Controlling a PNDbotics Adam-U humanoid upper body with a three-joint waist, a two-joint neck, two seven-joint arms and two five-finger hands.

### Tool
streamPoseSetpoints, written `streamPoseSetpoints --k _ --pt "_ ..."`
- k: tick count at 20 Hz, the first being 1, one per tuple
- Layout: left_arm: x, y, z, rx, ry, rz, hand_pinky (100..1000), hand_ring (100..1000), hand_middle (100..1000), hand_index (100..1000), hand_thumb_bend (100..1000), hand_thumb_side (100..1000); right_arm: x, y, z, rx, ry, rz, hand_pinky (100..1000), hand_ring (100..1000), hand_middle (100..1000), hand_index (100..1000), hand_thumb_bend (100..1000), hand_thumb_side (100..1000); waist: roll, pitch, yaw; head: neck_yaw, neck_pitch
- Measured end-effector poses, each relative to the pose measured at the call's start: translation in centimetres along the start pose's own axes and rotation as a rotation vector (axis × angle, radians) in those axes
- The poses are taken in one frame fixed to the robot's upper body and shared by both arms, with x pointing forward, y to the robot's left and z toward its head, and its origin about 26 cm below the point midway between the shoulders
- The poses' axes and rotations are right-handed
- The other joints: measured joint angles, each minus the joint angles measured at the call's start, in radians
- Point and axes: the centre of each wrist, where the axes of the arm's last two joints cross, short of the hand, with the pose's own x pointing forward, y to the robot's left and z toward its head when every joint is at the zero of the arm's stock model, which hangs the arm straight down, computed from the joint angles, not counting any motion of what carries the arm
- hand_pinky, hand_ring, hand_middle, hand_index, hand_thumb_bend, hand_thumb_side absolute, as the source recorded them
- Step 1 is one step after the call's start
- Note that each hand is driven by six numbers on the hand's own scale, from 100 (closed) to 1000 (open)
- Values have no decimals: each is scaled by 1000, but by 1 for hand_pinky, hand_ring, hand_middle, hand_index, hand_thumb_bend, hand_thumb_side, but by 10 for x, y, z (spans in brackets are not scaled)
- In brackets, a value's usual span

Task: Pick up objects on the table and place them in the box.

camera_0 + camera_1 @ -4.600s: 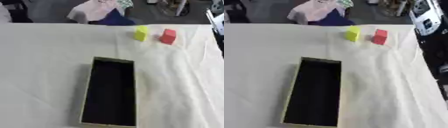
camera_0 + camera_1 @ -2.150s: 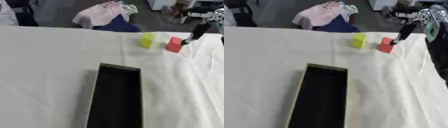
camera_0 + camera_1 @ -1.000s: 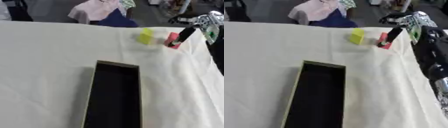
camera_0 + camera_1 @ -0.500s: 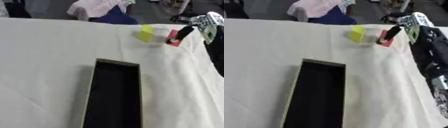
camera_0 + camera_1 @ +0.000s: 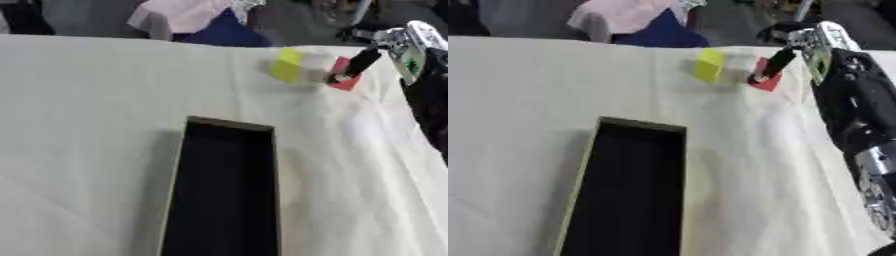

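I am at the first step of the task: taking hold of an object. My right hand (image 5: 811,47) comes in from the upper right, and one dark finger of my fingers (image 5: 773,64) lies across the red block (image 5: 766,80), with its tip at the block's left edge. The red block stands on the white cloth of the table (image 5: 87,125) near the far right corner, and the yellow block (image 5: 287,65) stands just beside it on the left, with a small gap between them. I cannot tell if the fingers are closed around the red block or only touch it, because any finger on its far side is hidden. The box (image 5: 223,195) is long and dark, it lies open near the middle of the table, well apart from both blocks, and I see nothing inside it. My left hand does not show in any view. I think the next move needs a sure hold on the red block without pushing the yellow one, then a lift and a carry toward me, over the box.
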Motion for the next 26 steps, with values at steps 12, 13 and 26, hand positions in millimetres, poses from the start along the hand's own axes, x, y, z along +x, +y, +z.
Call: streamPoseSetpoints --k 12,13,26 --pt "-9 26 15 168 37 -87 828 917 951 937 266 1000 -15 18 2 5 8 -72 965 939 880 965 512 374 -2 -5 18 -41 1" --pt "-9 28 16 180 42 -95 828 917 951 937 267 1000 -17 19 3 6 12 -77 962 934 878 965 525 374 -3 -8 20 -44 1" --pt "-10 29 19 205 41 -112 830 917 950 937 271 1000 -23 25 5 -9 46 -89 947 920 864 964 514 364 -15 -24 21 -67 1"
